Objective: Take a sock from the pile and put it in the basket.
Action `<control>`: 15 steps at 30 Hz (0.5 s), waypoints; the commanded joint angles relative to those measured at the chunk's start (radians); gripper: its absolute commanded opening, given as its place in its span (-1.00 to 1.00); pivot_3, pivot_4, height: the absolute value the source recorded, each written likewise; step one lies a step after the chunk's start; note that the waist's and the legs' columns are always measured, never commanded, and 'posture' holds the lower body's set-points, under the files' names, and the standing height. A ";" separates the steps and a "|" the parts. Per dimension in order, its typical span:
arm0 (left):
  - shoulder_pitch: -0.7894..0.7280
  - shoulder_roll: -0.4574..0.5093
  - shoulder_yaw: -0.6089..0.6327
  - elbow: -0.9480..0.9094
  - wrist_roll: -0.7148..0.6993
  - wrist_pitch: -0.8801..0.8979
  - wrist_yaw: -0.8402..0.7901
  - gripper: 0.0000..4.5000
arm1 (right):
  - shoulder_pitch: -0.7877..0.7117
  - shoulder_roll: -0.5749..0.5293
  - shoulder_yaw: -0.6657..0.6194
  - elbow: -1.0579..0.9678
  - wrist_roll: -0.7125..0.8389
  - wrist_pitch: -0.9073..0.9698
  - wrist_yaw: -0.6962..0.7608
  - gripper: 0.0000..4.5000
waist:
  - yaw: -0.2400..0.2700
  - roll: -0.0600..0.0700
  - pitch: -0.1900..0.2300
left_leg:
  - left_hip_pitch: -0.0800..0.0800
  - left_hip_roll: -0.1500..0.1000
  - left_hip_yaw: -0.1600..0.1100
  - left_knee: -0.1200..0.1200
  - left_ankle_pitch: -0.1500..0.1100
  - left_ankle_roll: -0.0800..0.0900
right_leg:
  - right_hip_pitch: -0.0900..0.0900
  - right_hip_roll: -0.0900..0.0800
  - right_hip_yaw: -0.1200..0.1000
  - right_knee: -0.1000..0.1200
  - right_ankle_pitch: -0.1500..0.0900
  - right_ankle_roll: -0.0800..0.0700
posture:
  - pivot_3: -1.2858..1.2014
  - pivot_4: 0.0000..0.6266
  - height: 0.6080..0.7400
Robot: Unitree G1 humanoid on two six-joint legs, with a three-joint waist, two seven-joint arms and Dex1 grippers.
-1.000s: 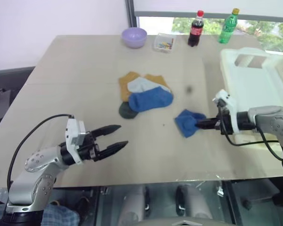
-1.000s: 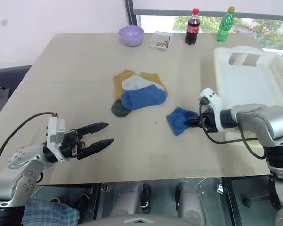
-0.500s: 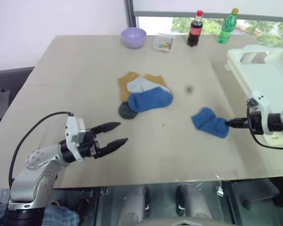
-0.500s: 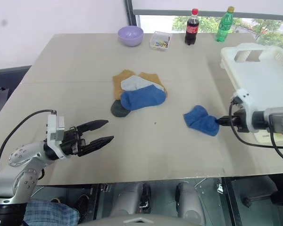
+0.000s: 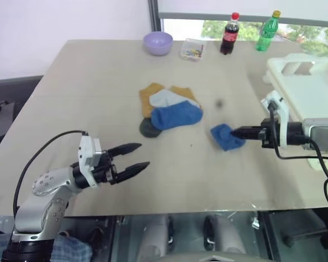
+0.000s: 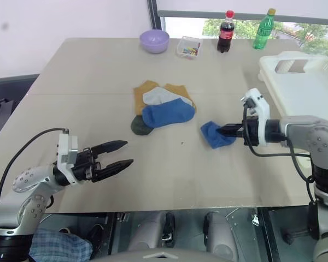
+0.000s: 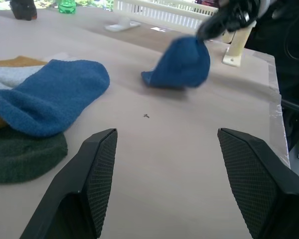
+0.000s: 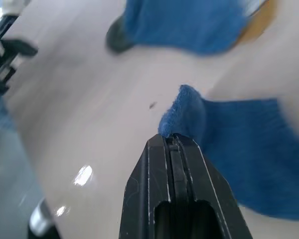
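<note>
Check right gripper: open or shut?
Shut. The right gripper has its fingers pressed together, pinching an edge of the blue sock.

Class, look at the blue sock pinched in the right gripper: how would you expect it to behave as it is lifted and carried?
The blue sock will probably stay floppy: it hangs crumpled from the right gripper, pinched at one edge. It looks light, held by thin shut fingers. Its fuzzy knit likely grips rather than slips.

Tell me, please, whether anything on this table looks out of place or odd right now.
One blue sock lies crumpled apart from the pile, pinched at its edge by the shut right gripper and short of the basket. Nothing looks spilled or damaged.
</note>
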 commanded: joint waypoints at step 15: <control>0.001 -0.010 -0.006 -0.009 0.009 -0.016 -0.005 0.53 | -0.025 0.376 -0.104 -0.066 0.046 0.082 -0.260 0.29 | -0.020 0.000 0.000 | 0.000 0.000 0.000 0.000 0.001 -0.001 | -0.001 0.001 0.000 0.002 0.000 0.000 | 0.03 -0.52 0.89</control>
